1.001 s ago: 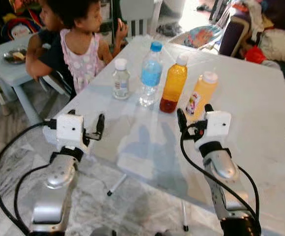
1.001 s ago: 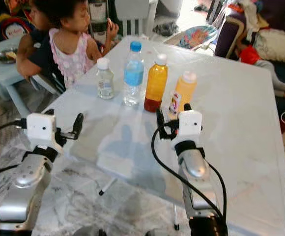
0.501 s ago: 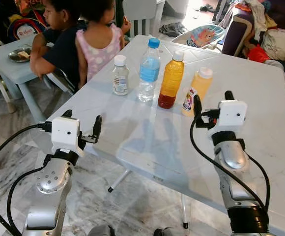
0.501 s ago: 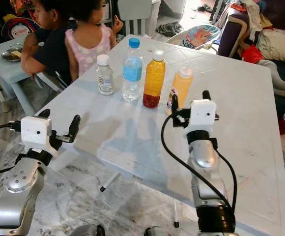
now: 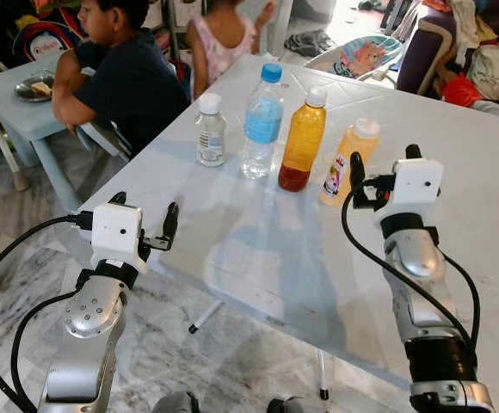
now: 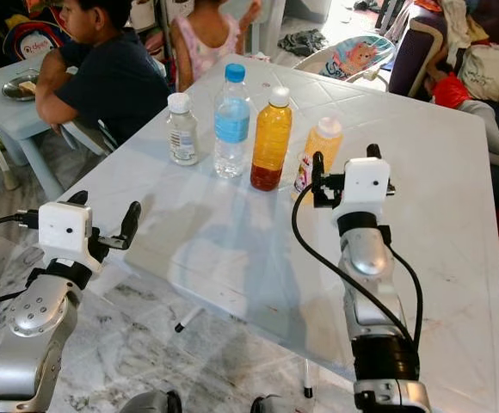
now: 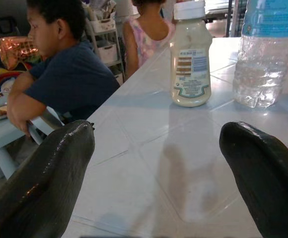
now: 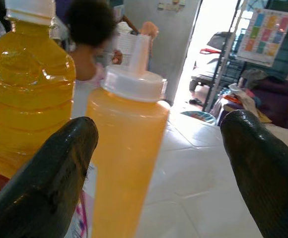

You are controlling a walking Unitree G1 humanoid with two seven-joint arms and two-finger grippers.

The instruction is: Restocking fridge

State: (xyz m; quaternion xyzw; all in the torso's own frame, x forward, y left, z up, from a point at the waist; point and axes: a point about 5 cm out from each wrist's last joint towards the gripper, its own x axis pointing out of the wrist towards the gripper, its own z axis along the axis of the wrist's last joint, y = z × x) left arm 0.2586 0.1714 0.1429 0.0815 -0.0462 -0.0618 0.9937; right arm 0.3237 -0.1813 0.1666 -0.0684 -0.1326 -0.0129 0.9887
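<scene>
Four bottles stand in a row on the white tiled table [image 5: 258,258]: a small clear bottle [image 5: 209,131] with a white cap, a water bottle [image 5: 262,120] with a blue cap, a tall orange juice bottle [image 5: 304,142], and a shorter yellow drink bottle [image 5: 350,163]. My right gripper [image 5: 385,163] is open above the table, just right of the yellow bottle [image 8: 126,158], which stands ahead of its fingers, nearer one of them. Open as well, my left gripper [image 5: 144,211] is held at the table's near left edge and faces the small clear bottle [image 7: 190,57] from some way off.
A person in a dark shirt [image 5: 120,77] sits at a small pale table [image 5: 17,116] at the far left. A child in pink [image 5: 224,39] stands behind. A baby seat [image 5: 361,56] and a cluttered sofa [image 5: 482,60] lie beyond the table. Marble floor lies below.
My right gripper has moved up and forward to beside the yellow bottle. The child in pink has moved away toward the back. My left gripper has held its place.
</scene>
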